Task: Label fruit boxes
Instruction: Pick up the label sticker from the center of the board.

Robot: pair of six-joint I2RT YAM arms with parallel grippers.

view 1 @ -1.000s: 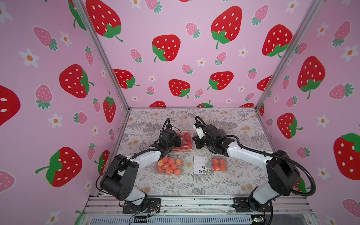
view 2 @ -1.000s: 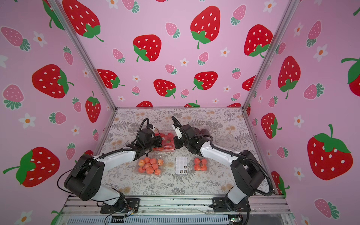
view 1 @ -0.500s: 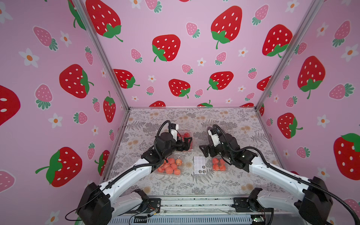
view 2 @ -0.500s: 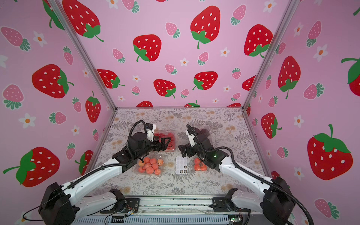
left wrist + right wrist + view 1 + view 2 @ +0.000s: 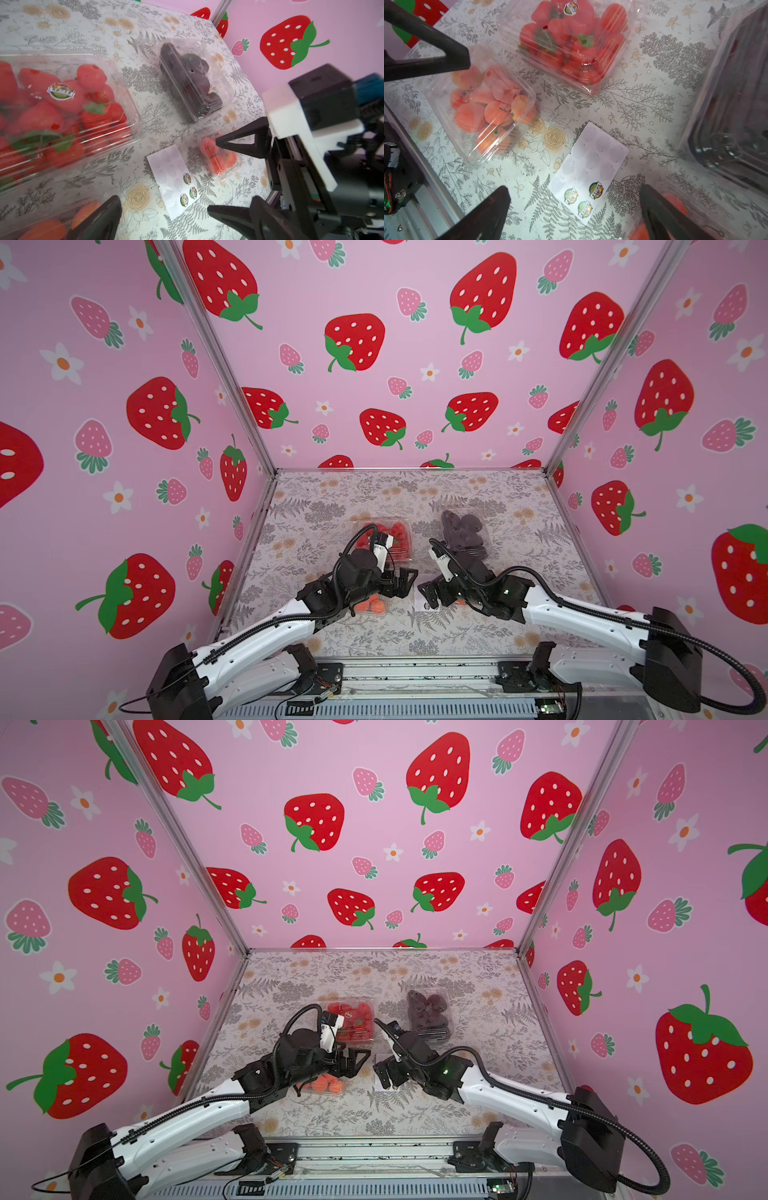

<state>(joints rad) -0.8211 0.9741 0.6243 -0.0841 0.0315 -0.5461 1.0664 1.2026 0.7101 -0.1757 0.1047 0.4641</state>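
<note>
A: Entry one, strawberry box [image 5: 400, 534]?
B: Clear clamshell, lid down, packed with red strawberries. At 11 o'clock from the sticker sheet [image 5: 589, 162], apart from it. One round label [image 5: 60, 92] on the lid.

A: Entry two?
B: Dark-fruit box [image 5: 463, 531]. Clear clamshell, purple-black fruits. At 1 o'clock from the sheet, well apart from the strawberry box.

A: Entry three?
B: Round-fruit box [image 5: 488, 108], orange-pink fruits. At 9 o'clock from the sheet, near it, not touching. Largely covered by the left arm [image 5: 270, 630] in both top views.

A: Entry four?
B: Small box [image 5: 220, 160], a few orange-red fruits. At 3 o'clock, just beside the sheet. Mostly hidden under the right gripper [image 5: 430, 598] from above; perhaps touched by a finger, cannot tell.

A: Sheet itself?
B: Flat, white, lying on the fern-patterned table [image 5: 374, 497]. Three round stickers [image 5: 583, 197] clustered at its 6 o'clock end.

A: Tools?
B: Left gripper [image 5: 402, 583]: jaws spread wide, nothing between them, above the gap between round-fruit box and sheet. Right gripper: jaws equally wide, empty, hanging over the sheet.
</note>
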